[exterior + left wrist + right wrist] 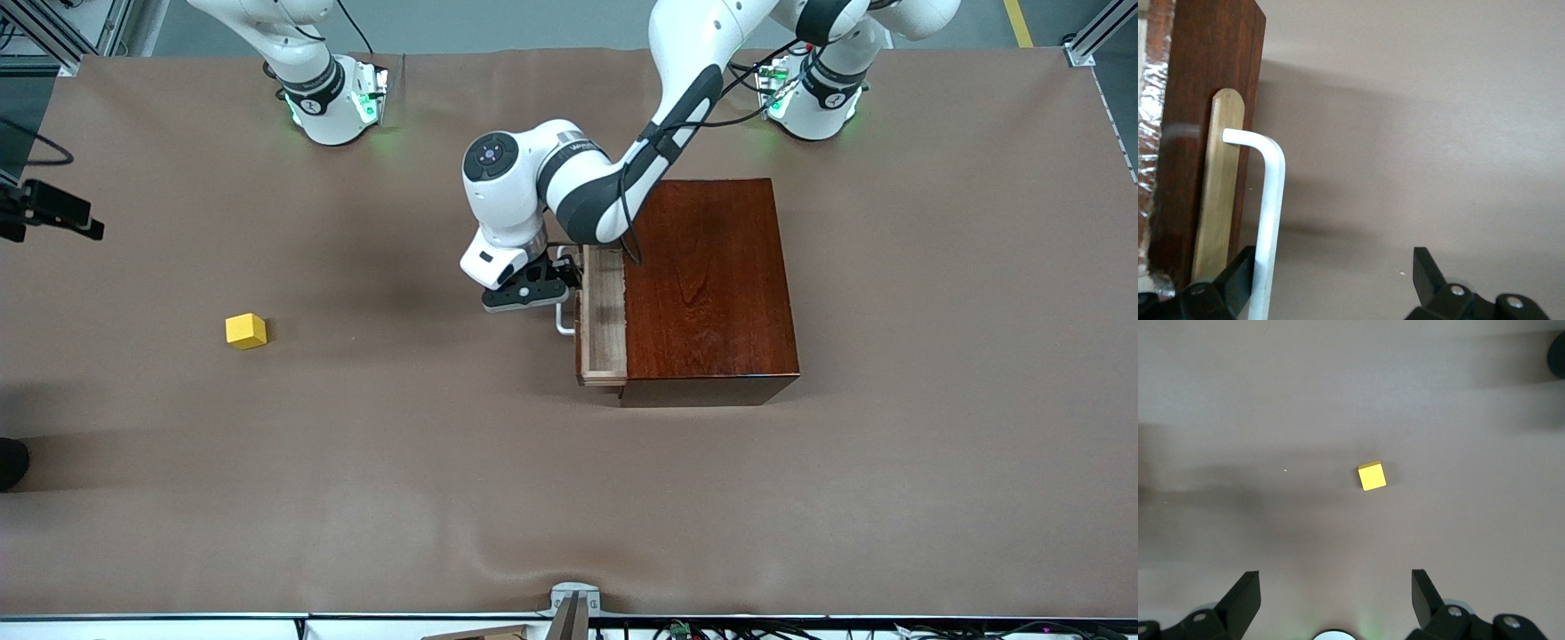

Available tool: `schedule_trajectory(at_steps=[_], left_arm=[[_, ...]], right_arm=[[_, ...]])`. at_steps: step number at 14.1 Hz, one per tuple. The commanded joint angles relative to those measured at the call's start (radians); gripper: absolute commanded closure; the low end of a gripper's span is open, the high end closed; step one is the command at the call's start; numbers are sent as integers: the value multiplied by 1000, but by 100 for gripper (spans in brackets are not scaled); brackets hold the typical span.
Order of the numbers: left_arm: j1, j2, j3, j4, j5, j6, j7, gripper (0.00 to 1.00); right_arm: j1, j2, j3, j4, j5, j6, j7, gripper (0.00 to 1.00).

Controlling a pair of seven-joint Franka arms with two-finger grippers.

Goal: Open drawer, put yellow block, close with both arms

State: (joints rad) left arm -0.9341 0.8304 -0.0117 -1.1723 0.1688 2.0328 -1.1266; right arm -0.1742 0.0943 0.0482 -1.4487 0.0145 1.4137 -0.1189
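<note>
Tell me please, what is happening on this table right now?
The left gripper is open at the white handle of the drawer, which stands a little way out of the dark wooden box. The yellow block lies alone on the table, toward the right arm's end. The right gripper, also open, hangs above it.

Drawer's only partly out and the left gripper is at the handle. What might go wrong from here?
1. The left gripper stands open with the white handle beside one finger, not centred, so a pull may slip off.
2. The drawer shows only a narrow opening, tight for dropping the yellow block in.
3. The right gripper is open, high above the block.
</note>
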Motion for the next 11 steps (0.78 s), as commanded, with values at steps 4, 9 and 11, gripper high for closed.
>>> schedule_trajectory(at_steps=[4,9,11], left_arm=[[-18,61,-8,108,-60,49,-35,0],[-18,62,-7,108,-71,92,-53,0],[-18,49,-7,103,-71,81,-53,0]], right_arm=[[-48,79,13,19,22,65,-62,0],[-36,139,13,14,2,114,-65,0],[-33,163,13,10,1,131,-65,0]])
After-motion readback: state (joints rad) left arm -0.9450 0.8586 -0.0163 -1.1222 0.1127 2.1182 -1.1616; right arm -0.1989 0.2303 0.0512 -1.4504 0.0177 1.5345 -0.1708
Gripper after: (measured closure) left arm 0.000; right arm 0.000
